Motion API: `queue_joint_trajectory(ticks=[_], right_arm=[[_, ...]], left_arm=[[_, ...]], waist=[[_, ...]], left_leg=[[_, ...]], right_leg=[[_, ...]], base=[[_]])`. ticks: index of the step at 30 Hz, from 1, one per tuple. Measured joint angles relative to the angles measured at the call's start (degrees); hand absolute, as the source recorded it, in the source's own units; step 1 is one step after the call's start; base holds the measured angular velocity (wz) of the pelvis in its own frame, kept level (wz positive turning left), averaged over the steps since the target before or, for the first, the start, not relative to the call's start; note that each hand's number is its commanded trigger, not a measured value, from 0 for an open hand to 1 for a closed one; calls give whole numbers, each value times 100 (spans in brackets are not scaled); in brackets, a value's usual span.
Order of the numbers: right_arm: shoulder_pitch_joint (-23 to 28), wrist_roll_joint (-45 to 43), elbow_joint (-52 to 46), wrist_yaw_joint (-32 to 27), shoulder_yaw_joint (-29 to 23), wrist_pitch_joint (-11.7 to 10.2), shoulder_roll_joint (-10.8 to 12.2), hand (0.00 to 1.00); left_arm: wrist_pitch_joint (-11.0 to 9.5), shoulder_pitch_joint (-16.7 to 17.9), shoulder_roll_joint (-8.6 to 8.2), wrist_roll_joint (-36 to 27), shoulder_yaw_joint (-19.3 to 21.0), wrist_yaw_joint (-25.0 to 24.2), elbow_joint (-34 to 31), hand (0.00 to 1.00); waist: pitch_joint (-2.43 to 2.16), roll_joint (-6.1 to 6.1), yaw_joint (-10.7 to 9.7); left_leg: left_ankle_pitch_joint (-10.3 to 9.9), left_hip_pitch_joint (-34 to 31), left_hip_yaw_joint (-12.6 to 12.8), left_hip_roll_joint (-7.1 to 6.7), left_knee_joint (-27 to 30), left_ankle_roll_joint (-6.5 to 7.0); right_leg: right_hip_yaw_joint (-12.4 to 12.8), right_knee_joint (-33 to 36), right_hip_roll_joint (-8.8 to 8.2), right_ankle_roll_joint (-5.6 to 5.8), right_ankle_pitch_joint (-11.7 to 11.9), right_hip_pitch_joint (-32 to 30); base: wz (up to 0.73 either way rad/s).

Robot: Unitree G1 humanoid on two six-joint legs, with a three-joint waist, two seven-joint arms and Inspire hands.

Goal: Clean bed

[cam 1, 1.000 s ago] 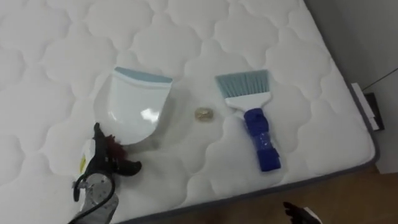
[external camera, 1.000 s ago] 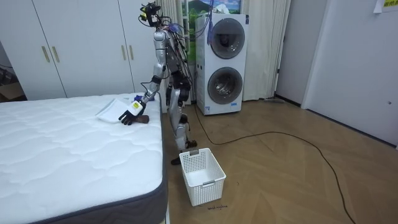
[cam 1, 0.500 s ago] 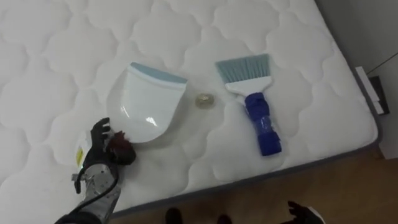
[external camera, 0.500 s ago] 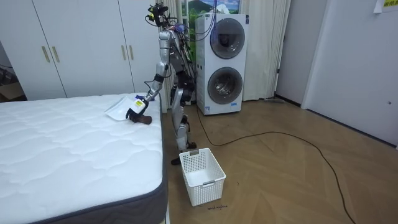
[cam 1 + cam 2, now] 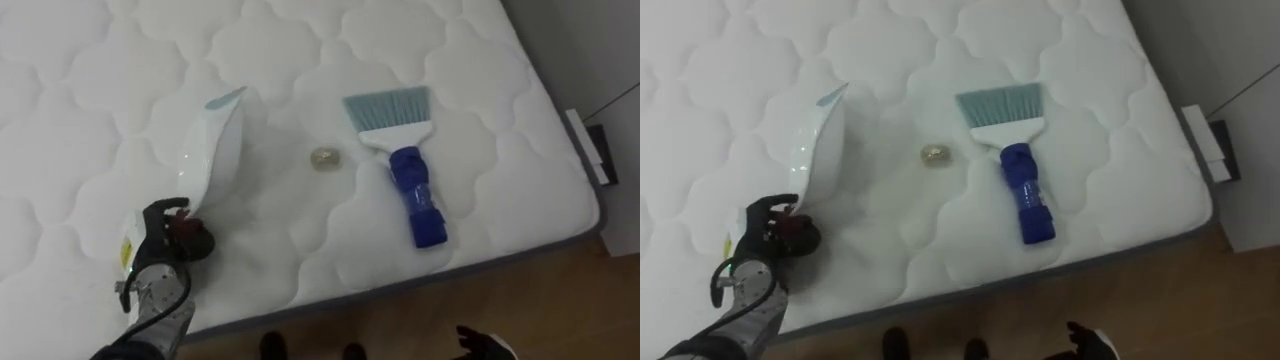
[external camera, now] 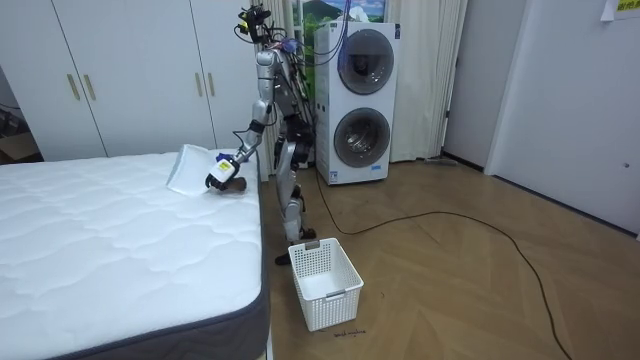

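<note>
A white dustpan (image 5: 212, 150) with a pale blue lip stands tilted up on its edge over the white quilted mattress (image 5: 480, 90). My left hand (image 5: 160, 245) is closing on its dark handle near the bed's front edge. A small crumpled scrap (image 5: 324, 157) lies to the right of the pan. Beyond it lies a brush (image 5: 405, 165) with a blue handle and pale bristles. My right hand (image 5: 482, 346) hangs low over the floor at the lower right, fingers relaxed. In the room view I stand at the bed's corner, left hand (image 6: 222, 172) on the dustpan (image 6: 187, 168).
The mattress edge (image 5: 420, 285) runs along the front, with wooden floor below it. A white laundry basket (image 6: 325, 283) stands on the floor by the bed. Stacked washing machines (image 6: 360, 100) and white wardrobes (image 6: 130, 70) line the back wall.
My left hand began to close round the dustpan's handle and tipped the pan from flat on the mattress up onto its edge. The scrap and brush stayed in place.
</note>
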Motion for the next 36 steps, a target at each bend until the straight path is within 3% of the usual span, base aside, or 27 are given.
queue_joint_trajectory(ticks=[4, 6, 13, 16, 20, 25, 28, 29, 33, 36], right_arm=[[1, -10, 0, -2, -9, -26, -3, 0], [14, -12, 1, -5, -41, -46, -3, 0], [34, 15, -5, -24, -57, -57, -17, 0], [47, -24, -6, -61, -58, -61, -80, 0], [67, -42, -3, -60, -55, -52, -101, 0], [62, -155, -12, -60, -60, -48, -161, 0], [25, -62, -17, -64, -59, -55, -255, 0], [1, 15, -8, -65, -61, -48, -310, 0], [4, 310, -27, -62, -64, -57, -421, 0], [-49, 646, -4, -49, -309, -62, -450, 0]], left_arm=[[-40, 4, 24, 255, -34, 151, -6, 100], [-73, 19, 139, 473, -35, 260, 2, 100], [-91, 65, 204, 1257, -142, 601, 0, 100], [23, 84, 274, 1962, -145, 808, -10, 100], [123, 186, 507, 2765, -177, 1149, -49, 100], [336, 190, 658, 3597, -213, 1543, -72, 100], [422, 144, 778, 3841, -379, 1684, -71, 100], [451, 98, 839, 3893, -507, 1721, -72, 100], [520, 92, 1211, 4248, -838, 1892, -92, 100], [526, 110, 1373, 4482, -849, 1991, -157, 100]], waist=[[-1, 1, -19], [-2, 3, -8], [10, 41, 31], [8, 98, 71], [3, 125, 58], [11, 173, 51], [51, 326, 32], [89, 396, 39], [85, 488, 30], [86, 522, -12]], left_leg=[[2, -7, -7, 10, 10, -5], [1, -48, -15, 20, 29, -7], [-5, -82, -38, 25, 30, -14], [-7, -96, -44, 25, 10, -18], [-20, -96, -44, 29, 9, -39], [-27, -117, -42, 10, 14, -38], [-35, -169, -57, 15, 84, -33], [-42, -183, -54, 22, 120, -28], [-44, -243, 20, 2, 176, -27], [-42, -316, -6, 7, 242, -32]], right_leg=[[-219, -33, -55, -3, -8, 43], [-283, -96, -48, -16, 4, 48], [-297, -86, -49, -16, 7, 26], [-290, -106, -47, -17, 7, 3], [-274, -79, -47, -21, 6, -6], [-264, 39, -71, -18, -29, -64], [-299, 102, -79, -17, -30, -102], [-303, 131, -98, -19, -31, -115], [-272, 358, -180, -51, -131, -298], [-320, 404, -199, -75, -193, -343]], base=[[0], [0], [1], [0], [0], [0], [1], [0], [-6], [4]])
